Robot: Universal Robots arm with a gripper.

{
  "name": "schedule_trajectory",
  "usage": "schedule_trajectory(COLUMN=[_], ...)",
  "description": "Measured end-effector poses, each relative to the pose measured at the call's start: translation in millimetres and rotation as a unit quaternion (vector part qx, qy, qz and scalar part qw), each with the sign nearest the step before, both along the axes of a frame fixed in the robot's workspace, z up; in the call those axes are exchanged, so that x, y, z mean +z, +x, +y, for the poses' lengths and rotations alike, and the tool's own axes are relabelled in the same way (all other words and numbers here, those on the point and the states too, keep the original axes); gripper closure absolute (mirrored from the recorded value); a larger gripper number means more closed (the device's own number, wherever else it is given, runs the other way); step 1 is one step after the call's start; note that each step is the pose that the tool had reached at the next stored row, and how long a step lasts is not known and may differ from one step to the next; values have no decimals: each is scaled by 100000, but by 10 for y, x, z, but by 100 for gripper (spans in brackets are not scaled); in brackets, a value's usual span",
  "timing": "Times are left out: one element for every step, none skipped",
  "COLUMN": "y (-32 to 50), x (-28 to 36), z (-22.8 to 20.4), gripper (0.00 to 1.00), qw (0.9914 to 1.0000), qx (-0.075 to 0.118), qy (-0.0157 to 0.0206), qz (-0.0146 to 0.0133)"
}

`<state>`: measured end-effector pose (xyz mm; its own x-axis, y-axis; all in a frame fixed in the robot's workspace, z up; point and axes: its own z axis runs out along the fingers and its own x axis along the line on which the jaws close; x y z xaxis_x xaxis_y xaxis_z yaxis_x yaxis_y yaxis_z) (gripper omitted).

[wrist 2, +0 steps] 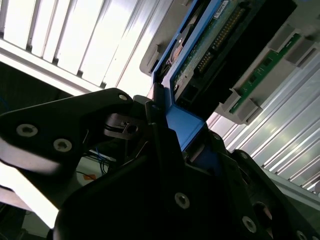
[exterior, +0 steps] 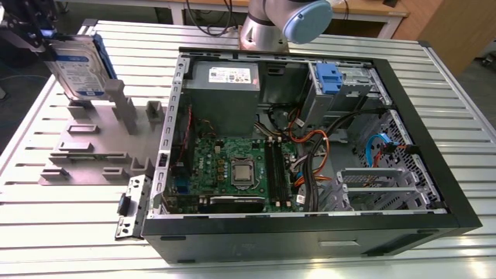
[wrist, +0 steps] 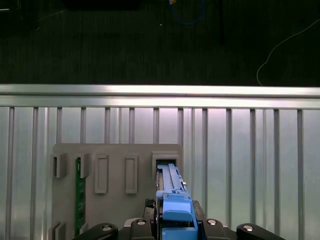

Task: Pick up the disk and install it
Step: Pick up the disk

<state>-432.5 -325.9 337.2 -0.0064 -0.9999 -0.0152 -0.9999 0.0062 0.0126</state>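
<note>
The disk (exterior: 78, 67), a silver-grey drive with a white-and-blue label and blue side rails, stands on end at the exterior view's far left, over the grey holder block (exterior: 93, 151). My gripper (exterior: 48, 39) is shut on its upper end. In the first wrist view the disk's blue rail (wrist: 170, 192) runs from between my fingers (wrist: 137, 226) to a slot in the holder block (wrist: 107, 157); I cannot tell whether its tip is still in that slot. In the second wrist view the disk's green circuit board (wrist 2: 215, 47) and blue rail (wrist 2: 182, 125) sit against my black fingers (wrist 2: 150, 125).
An open computer case (exterior: 434, 174) lies to the exterior view's right of the holder, with motherboard (exterior: 232, 168), grey power-supply box (exterior: 225, 93), orange and blue cables, and a drive bay with a blue latch piece (exterior: 329, 78). A green memory stick (wrist: 78, 192) stands in the holder. The arm's base (exterior: 271, 23) is behind the case.
</note>
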Motion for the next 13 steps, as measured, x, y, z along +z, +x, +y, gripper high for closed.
schedule_trajectory(y=[0,0,0,0,0,0,0,0,0,0,0,0,0], x=[5,10,15,19,22,26,30,34,38,43,46,48,51], z=[0,0,0,0,0,0,0,0,0,0,0,0,0], gripper=[63,63,63,63,63,63,63,63,63,63,63,63,63], qw=[100000,100000,100000,100000,100000,100000,100000,100000,100000,100000,100000,100000,100000], qx=[-1,0,-1,-2,0,0,-2,0,0,0,1,0,0], qy=[2,1,-1,3,4,3,3,1,0,-2,4,5,5], qz=[-3,-5,0,-4,-5,-5,-4,-2,0,2,-7,-11,-8])
